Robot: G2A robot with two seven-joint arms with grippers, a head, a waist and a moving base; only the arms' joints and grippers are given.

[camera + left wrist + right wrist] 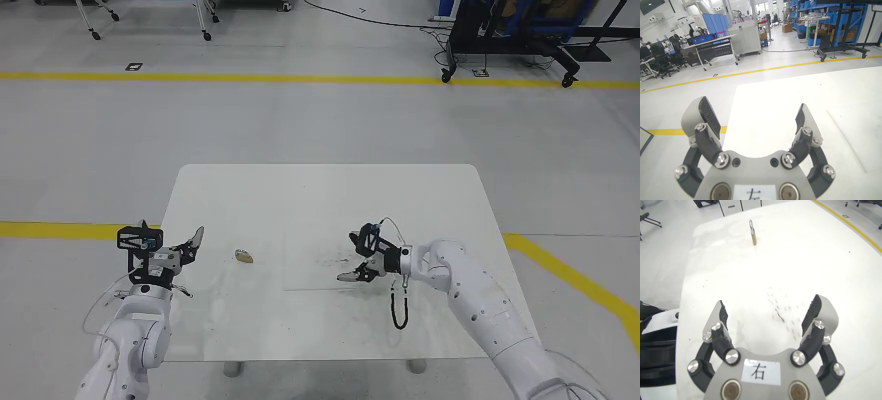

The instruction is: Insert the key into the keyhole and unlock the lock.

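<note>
Brass padlock (243, 257) lies toward the table's (400, 190) left edge, key (779, 314) flat mid-table. I've got the right gripper (768, 300) spread just beside the key — left gripper (753, 108) spread, empty, at the left edge.

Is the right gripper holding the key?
No, the right gripper is open and the key lies on the table, untouched by its fingers.

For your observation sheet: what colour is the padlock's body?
Brass yellow. The padlock shows best in the right wrist view.
</note>
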